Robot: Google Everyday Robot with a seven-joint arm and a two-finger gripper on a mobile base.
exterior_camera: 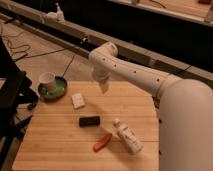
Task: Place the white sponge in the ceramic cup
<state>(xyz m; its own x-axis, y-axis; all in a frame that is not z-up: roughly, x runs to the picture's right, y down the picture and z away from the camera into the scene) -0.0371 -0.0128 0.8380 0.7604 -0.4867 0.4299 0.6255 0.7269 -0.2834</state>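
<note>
Wooden worktop (pixel 57 147) carries all the items. White sponge (pixel 77 100) lies flat on the worktop's rear left area, just right of the green plate (pixel 61 90) and apart from it. Ceramic cup (pixel 47 79) stands upright on the plate, mouth up. Black slab (pixel 89 120) lies near the middle of the worktop, in front of the sponge. White bottle (pixel 128 138) lies on its side toward the front right, with an orange-red elongated item (pixel 102 142) just to its left. Gripper (pixel 104 90) hangs over the rear edge of the worktop, pointing down, to the right of the sponge and apart from it. Jaws released, holding nothing. The arm reaches in from the right.
</note>
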